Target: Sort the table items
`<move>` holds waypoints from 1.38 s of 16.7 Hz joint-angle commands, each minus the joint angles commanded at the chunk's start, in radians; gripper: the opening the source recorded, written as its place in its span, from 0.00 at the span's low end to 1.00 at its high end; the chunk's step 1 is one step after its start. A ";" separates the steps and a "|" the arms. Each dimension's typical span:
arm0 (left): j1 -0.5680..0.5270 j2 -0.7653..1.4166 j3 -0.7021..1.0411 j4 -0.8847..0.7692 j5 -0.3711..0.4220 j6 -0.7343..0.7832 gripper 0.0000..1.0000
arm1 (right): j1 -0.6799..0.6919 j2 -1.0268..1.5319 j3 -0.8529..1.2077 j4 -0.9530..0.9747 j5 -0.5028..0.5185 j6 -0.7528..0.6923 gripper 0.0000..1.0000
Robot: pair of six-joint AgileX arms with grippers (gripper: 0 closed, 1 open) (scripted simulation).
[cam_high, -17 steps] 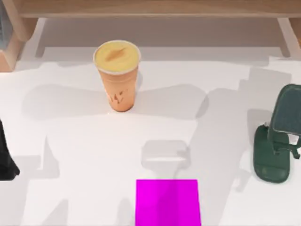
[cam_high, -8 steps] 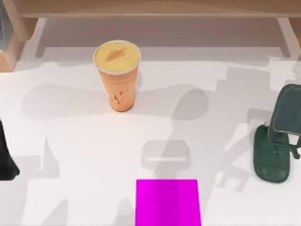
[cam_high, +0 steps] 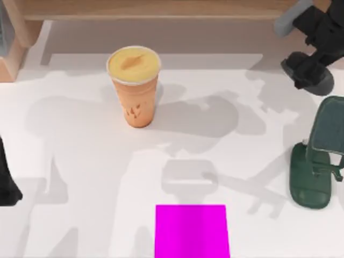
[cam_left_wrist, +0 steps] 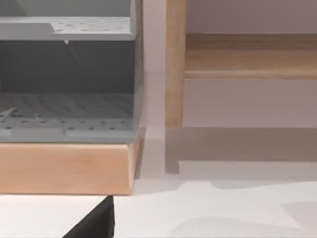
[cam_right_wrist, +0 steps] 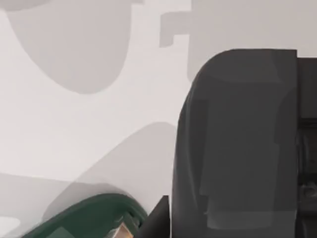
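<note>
while the right gripper (cam_high: 307,72) carries the dark grey mouse (cam_right_wrist: 237,144) high near the green stand (cam_high: 317,161), jaws clamped round it, the orange cup (cam_high: 134,86) waits upright mid-table.

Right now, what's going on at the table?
The right gripper is at the table's far right corner, holding the dark grey mouse off the surface, just beyond the dark green stand. The left arm sits parked at the left edge. The orange cup stands upright on the table, untouched. The magenta square lies at the near edge.
</note>
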 joint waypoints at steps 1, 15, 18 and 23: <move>0.000 0.000 0.000 0.000 0.000 0.000 1.00 | 0.068 -0.008 -0.033 0.031 -0.002 0.118 0.00; 0.000 0.000 0.000 0.000 0.000 0.000 1.00 | 0.759 -0.136 -0.512 0.238 0.036 1.500 0.00; 0.000 0.000 0.000 0.000 0.000 0.000 1.00 | 0.788 -0.152 -0.554 0.231 0.043 1.566 0.00; 0.000 0.000 0.000 0.000 0.000 0.000 1.00 | 0.784 -0.147 -0.553 0.231 0.041 1.568 0.00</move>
